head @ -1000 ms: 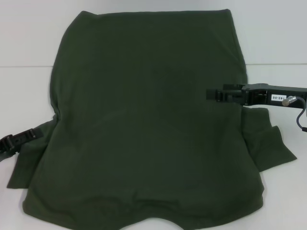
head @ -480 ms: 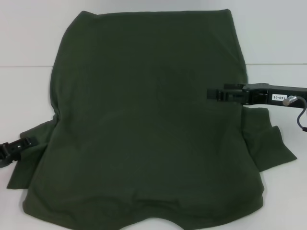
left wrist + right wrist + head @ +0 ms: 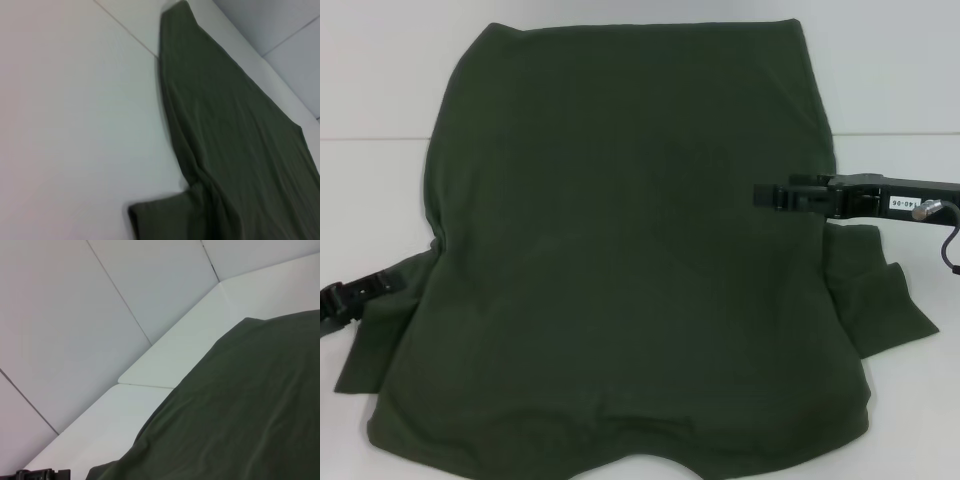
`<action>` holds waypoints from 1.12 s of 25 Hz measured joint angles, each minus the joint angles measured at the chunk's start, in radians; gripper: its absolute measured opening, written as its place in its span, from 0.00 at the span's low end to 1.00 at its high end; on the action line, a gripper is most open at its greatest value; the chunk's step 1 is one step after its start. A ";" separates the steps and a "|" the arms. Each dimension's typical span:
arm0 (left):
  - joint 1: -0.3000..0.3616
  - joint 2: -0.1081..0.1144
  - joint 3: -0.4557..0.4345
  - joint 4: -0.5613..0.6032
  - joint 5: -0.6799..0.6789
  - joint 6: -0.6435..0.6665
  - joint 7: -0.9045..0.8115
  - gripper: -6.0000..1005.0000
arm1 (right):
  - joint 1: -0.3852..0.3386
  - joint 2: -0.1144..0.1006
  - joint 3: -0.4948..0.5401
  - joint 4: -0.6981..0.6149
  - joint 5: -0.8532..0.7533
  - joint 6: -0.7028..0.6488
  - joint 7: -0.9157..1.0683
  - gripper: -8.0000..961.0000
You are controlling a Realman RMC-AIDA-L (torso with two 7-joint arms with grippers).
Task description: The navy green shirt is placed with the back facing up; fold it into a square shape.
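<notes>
The shirt point(image 3: 630, 260) is lying spread out flat on the white table point(image 3: 380, 80), plain side up, pretty much filling the middle of the head view. Its far hem sits straight up top and the collar end is down by the near edge. One sleeve point(image 3: 880, 290) sticks out on the right, the other point(image 3: 375, 330) on the left.

The right gripper point(image 3: 770, 194) reaches in sideways from the right, sitting over the shirt's right edge just above that sleeve. Its fingers are wide apart, so they're not pinching any cloth.

The left gripper point(image 3: 380, 284) is down low at the left sleeve, right at the fabric's edge. Can't tell how open it is, but it hasn't got hold of anything.

The left wrist view just shows the shirt's side edge running along the table, with a sleeve flap point(image 3: 160, 217) poking out. The right wrist view shows the green cloth against the table and a grey wall point(image 3: 75, 315) behind.
</notes>
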 joint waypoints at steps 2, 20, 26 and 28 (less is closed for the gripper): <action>0.004 -0.001 -0.001 0.012 0.000 -0.002 -0.006 0.84 | 0.000 0.000 0.000 0.000 0.000 -0.001 0.000 0.92; 0.015 -0.008 0.007 0.030 0.005 -0.010 -0.019 0.29 | -0.002 -0.004 0.011 0.000 0.003 -0.002 0.000 0.91; 0.018 -0.009 0.007 0.029 0.005 -0.012 -0.019 0.15 | -0.004 -0.005 0.011 0.002 0.003 -0.002 0.000 0.91; 0.018 -0.009 0.008 0.029 0.005 -0.012 -0.018 0.05 | -0.004 -0.005 0.011 0.002 0.003 -0.002 0.000 0.90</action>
